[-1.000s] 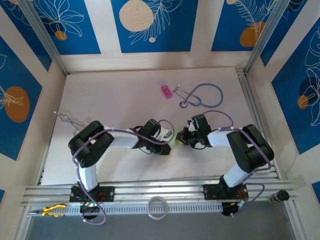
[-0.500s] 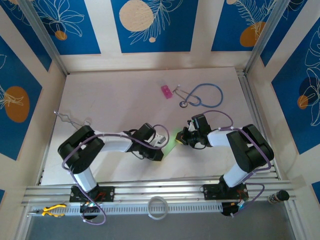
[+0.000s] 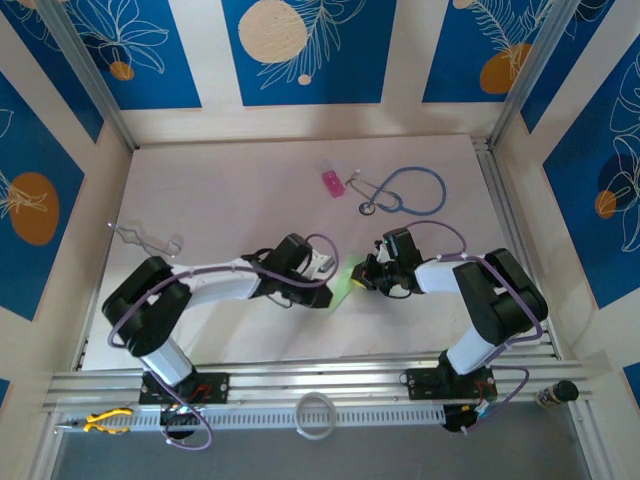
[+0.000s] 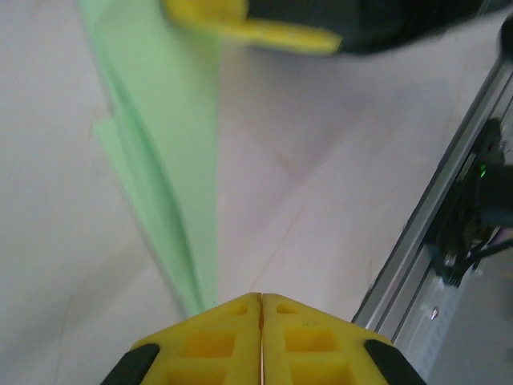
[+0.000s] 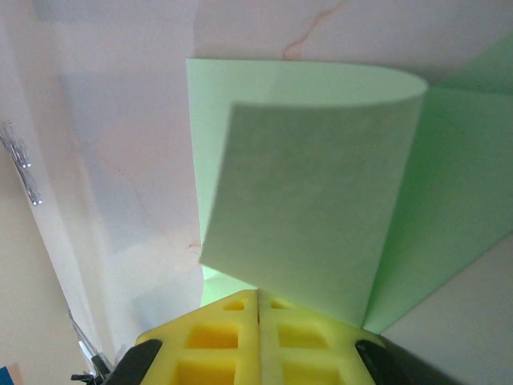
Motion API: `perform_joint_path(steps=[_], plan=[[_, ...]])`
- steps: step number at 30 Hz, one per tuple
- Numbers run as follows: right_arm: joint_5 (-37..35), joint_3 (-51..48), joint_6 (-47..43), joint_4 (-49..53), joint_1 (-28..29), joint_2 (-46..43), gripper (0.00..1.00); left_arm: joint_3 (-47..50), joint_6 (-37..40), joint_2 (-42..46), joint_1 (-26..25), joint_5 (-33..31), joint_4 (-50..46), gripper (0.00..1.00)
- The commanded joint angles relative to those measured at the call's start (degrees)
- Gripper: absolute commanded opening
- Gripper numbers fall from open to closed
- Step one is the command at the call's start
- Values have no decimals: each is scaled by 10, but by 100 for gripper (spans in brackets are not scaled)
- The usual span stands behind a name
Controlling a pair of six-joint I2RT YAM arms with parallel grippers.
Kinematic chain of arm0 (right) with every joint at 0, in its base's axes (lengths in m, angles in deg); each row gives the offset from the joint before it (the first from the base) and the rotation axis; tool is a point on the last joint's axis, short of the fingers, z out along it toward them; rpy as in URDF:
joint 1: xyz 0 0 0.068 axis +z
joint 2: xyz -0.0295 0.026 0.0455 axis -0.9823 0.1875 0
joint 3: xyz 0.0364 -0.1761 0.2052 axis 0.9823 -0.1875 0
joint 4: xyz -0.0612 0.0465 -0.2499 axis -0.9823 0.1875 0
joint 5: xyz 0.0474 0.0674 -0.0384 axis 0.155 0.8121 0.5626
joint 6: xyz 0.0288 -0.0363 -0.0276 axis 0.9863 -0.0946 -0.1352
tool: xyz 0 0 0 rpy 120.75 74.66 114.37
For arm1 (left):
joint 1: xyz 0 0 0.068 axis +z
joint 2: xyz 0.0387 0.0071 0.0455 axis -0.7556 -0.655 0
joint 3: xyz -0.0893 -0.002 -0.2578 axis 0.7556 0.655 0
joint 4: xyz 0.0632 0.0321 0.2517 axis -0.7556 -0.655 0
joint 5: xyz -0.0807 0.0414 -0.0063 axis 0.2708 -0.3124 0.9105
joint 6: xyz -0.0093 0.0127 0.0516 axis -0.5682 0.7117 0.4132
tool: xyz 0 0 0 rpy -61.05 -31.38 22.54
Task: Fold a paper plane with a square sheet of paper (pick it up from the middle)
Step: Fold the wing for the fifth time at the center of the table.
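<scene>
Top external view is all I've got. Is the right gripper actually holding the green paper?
Observer: The right wrist view shows the right gripper shut, with an edge of the sheet of paper apparently pinched at its fingertips.
Operator: Is the fold pressed flat?
Observer: No, the top flap curls over in a rounded loop, uncreased.
Operator: And the other arm?
Observer: The left gripper is shut on nothing; the paper's narrow end lies on the table just beside it.

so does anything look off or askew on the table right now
The paper plane isn't lying flat: in the right wrist view one flap curls up in a rounded bend, not a sharp crease, its corner seemingly pinched by the shut right gripper. Nothing else looks spilled or damaged.
</scene>
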Motion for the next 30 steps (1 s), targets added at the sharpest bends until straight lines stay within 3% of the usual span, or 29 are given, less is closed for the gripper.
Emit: perform_joint_path(steps=[1,13,22,30], plan=[[-48,-2,-7,56,-1,16,0,-52,-22,-50,5,12,26,10],[-44,2,-5,56,2,8,0,-120,1,-148,5,-45,-5,9],[-35,12,-7,67,2,-23,1,-79,18,-165,4,-76,-28,7],[-55,16,-25,110,-13,-116,3,-33,23,-157,3,-65,-15,4]])
